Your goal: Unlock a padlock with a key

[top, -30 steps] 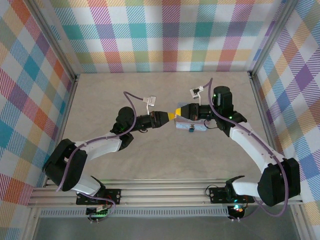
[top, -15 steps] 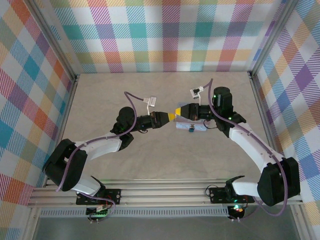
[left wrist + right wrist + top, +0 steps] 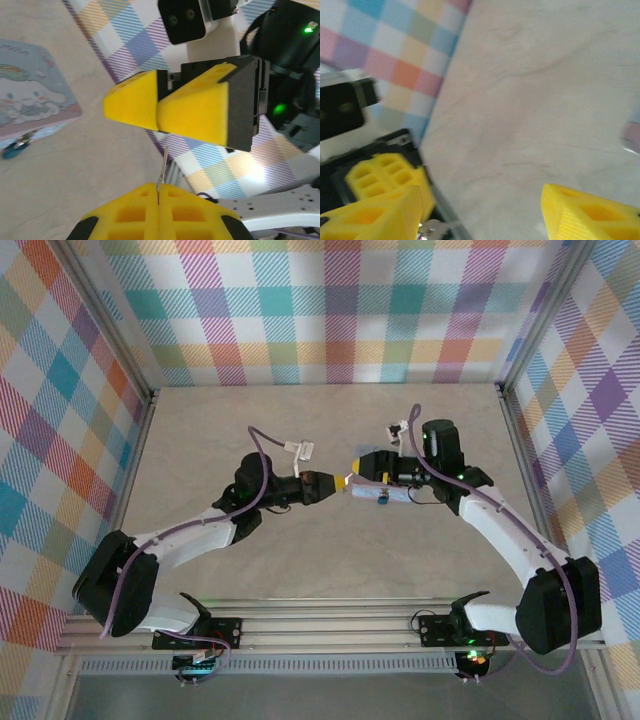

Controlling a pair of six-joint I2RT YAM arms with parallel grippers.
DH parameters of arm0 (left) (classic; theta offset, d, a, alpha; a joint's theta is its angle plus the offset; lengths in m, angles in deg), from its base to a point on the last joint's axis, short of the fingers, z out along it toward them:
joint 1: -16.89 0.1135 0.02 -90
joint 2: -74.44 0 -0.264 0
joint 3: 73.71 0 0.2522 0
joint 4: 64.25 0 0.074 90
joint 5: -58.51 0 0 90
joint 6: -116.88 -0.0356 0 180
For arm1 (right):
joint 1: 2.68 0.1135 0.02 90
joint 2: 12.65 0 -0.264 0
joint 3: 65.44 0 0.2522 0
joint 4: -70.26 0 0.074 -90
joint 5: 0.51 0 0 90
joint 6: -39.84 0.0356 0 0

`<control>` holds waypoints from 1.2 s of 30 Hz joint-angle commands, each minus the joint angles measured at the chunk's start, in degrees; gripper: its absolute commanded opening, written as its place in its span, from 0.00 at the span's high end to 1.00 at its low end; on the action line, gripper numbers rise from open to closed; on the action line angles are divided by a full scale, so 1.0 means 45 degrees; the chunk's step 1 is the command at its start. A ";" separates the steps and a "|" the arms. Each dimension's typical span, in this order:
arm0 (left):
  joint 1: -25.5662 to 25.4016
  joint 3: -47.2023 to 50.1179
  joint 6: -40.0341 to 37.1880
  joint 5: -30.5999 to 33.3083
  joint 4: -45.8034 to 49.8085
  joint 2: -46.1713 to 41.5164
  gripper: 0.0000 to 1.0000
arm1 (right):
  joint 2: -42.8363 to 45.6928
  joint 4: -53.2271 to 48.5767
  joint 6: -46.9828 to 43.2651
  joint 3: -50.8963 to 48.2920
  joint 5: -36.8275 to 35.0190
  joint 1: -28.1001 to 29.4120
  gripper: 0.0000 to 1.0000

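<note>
Table (image 3: 250,430): pale and flat. It carries the box, and both arms meet over its middle.
Box (image 3: 30,100): pale blue with a cartoon lid, lying flat to one side of the meeting point. It looks light enough to slide, so any push on the lock should probably be braced.
Right gripper (image 3: 480,200): fingers spread wide, holding nothing, tip to tip with the left one. It seems best used either to take the key squarely or to steady the lock. It should close only once the blade sits centred between its pads.
Left gripper (image 3: 158,190): fingers pressed together on the key, pinching it low. This grip should hold firm until the other side has a sure hold.
Padlock (image 3: 14,147): tiny and dark blue with a pale metal bit, at the box's front edge, apart from both grippers. I cannot tell which way its keyhole faces.
Key (image 3: 164,165): a thin metal sliver rising from the seam of the left fingers. So little of it is exposed that a slow, straight approach seems wise.
</note>
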 commanded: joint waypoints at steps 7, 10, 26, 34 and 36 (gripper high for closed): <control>-0.0046 0.0936 -0.2456 0.1331 0.3049 0.0143 1.00 | -0.0350 -0.1580 -0.0534 -0.1692 -0.5745 0.0016 0.41; -0.0046 0.1067 -0.2600 0.1384 0.2893 0.0623 1.00 | -0.0719 -0.1064 0.0050 -0.2268 -0.7119 0.0589 0.45; -0.0046 0.0363 -0.3156 0.0866 0.3166 0.2160 1.00 | -0.5636 0.0792 0.0008 -0.0915 -1.1740 0.2409 0.46; -0.0036 0.0389 -0.3365 0.0986 0.3456 0.2181 1.00 | -0.6153 0.1882 -0.0559 -0.0612 -1.2311 0.2420 0.49; -0.0046 0.0325 -0.3454 0.0993 0.3595 0.2215 1.00 | -0.6116 0.2254 -0.0793 -0.0667 -1.2244 0.2420 0.51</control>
